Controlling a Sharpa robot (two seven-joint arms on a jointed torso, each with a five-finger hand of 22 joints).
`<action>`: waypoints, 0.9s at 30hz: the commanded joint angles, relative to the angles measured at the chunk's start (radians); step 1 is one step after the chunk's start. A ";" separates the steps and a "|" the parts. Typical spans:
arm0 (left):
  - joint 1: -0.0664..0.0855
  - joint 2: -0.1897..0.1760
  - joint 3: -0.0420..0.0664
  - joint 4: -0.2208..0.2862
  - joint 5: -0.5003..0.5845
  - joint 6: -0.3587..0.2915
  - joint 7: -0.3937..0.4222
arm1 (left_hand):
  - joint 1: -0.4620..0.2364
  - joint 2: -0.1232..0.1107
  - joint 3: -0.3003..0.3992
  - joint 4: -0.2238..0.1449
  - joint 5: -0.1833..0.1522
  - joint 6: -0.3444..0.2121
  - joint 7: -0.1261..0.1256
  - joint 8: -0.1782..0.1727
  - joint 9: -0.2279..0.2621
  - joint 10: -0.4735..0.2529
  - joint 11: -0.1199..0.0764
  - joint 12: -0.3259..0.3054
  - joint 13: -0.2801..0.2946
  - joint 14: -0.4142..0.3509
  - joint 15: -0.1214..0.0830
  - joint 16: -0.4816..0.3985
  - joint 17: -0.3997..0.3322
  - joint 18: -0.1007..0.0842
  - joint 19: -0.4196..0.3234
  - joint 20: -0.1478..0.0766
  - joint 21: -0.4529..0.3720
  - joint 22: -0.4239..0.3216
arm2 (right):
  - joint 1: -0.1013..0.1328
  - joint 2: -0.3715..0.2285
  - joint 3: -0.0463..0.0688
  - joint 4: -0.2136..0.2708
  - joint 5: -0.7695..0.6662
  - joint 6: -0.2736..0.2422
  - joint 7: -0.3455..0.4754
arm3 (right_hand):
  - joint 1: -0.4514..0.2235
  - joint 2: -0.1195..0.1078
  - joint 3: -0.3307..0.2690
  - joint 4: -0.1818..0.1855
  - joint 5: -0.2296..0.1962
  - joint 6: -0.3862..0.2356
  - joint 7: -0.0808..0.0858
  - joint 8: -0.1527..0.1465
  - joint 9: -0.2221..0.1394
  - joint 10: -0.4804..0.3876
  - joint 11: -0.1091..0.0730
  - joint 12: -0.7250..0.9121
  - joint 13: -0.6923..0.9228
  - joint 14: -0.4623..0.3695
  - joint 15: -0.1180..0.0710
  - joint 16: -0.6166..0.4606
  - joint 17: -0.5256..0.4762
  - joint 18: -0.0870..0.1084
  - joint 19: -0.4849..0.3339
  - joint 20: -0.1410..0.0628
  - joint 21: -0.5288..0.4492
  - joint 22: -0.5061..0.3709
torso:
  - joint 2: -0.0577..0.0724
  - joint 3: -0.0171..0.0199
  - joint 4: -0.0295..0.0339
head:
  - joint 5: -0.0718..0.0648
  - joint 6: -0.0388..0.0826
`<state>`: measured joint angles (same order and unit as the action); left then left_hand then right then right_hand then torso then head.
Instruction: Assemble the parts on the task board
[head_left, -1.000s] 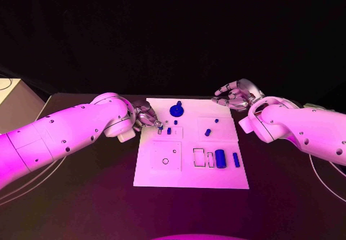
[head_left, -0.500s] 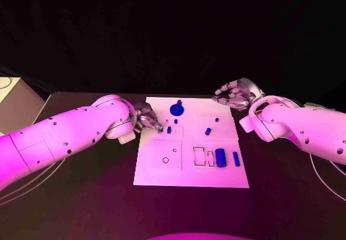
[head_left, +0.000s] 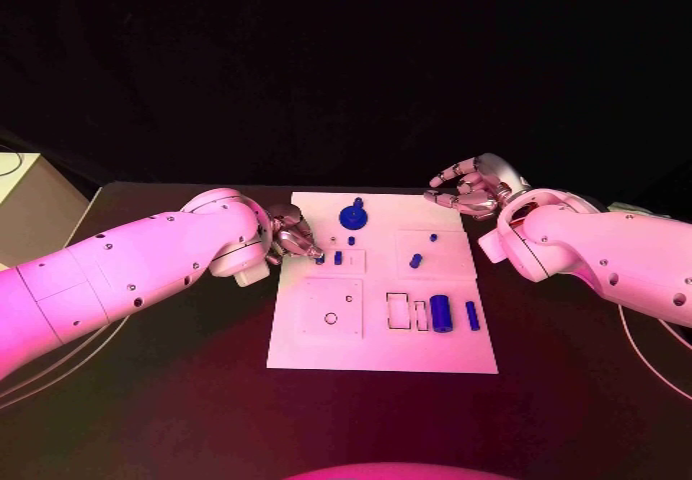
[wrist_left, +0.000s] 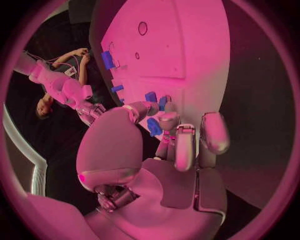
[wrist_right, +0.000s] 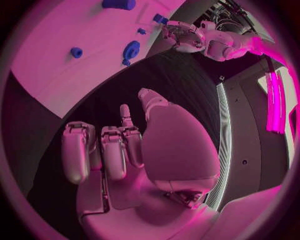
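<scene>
Head view: a small blue part is pinched by the left hand at the task board's ten o'clock edge, seemingly for seating; careful alignment is called for. The right hand is held empty, fingers loosely apart, at two o'clock.

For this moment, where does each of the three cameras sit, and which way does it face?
Head view: on the robot's head, looking down at the task board, both arms reaching in.
Left wrist view: behind the left robot hand, facing the board; a small blue part sits at its fingers.
Right wrist view: behind the right robot hand, over dark table beside the board.
Shared: both wrist views show the board and the opposite hand.
</scene>
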<state>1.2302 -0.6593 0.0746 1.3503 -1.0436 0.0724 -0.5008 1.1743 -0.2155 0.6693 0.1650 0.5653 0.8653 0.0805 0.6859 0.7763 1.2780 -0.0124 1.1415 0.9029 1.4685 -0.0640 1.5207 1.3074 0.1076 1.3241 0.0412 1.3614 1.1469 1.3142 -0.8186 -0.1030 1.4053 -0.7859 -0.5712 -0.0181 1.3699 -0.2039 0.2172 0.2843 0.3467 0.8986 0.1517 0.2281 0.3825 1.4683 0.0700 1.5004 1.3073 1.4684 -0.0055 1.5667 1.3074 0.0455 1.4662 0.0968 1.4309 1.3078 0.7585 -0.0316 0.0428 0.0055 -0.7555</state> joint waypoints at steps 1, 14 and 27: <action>-0.001 0.000 0.000 0.000 -0.009 0.026 0.002 | 0.000 0.007 0.160 -0.169 0.002 0.020 -0.014 0.003 0.001 0.006 0.000 0.004 0.000 0.075 -0.008 0.003 0.166 -0.015 0.004 -0.001 0.006 0.001 | 0.000 -0.001 0.001 0.000 -0.006 0.009 0.009 | -0.010 -0.002 0.007 0.001 0.005 -0.006 0.002 0.006 0.001 0.024 0.000 -0.001 0.194 0.102 -0.002 0.003 0.262 -0.006 0.051 -0.006 -0.006 0.111 | -0.001 0.0001 -0.0001 | 0.001 -0.001; -0.001 -0.004 0.000 0.003 -0.016 0.036 0.001 | 0.000 0.007 0.160 -0.170 0.003 0.021 -0.014 0.002 0.002 0.006 0.000 0.003 -0.001 0.075 -0.008 0.003 0.166 -0.015 0.005 -0.001 0.007 0.002 | 0.000 -0.002 0.000 0.001 -0.006 0.008 0.009 | -0.014 -0.003 0.012 0.001 0.007 -0.008 0.002 0.009 0.003 0.025 0.000 0.000 0.195 0.102 -0.002 0.003 0.261 -0.005 0.051 -0.006 -0.007 0.110 | 0.000 -0.0005 -0.0001 | 0.002 -0.004; -0.001 -0.008 0.000 0.003 -0.018 0.036 0.001 | 0.000 0.007 0.160 -0.170 0.003 0.021 -0.014 0.002 0.002 0.006 0.000 0.003 -0.001 0.075 -0.008 0.003 0.166 -0.015 0.005 -0.001 0.007 0.002 | 0.000 -0.003 0.000 0.002 -0.006 0.008 0.008 | -0.014 -0.003 0.012 0.001 0.007 -0.008 0.002 0.009 0.003 0.025 0.000 0.000 0.195 0.102 -0.002 0.003 0.261 -0.005 0.051 -0.006 -0.007 0.110 | 0.000 -0.0011 0.0002 | 0.000 -0.008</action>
<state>1.2302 -0.6679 0.0750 1.3514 -1.0572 0.0907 -0.5015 1.1713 -0.2184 0.6667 0.1623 0.5640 0.8656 0.0803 0.6849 0.7763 1.2777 -0.0120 1.1414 0.9028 1.4685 -0.0639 1.5207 1.3075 0.1076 1.3241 0.0412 1.3614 1.1482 1.3140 -0.8215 -0.1031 1.4061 -0.7859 -0.5711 -0.0181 1.3646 -0.2092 0.2256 0.2843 0.3466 0.8952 0.1550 0.2340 0.3845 1.4683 0.0700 1.5004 1.3073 1.4684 -0.0055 1.5667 1.3074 0.0455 1.4662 0.0968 1.4270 1.3074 0.7587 -0.0328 0.0428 0.0056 -0.7630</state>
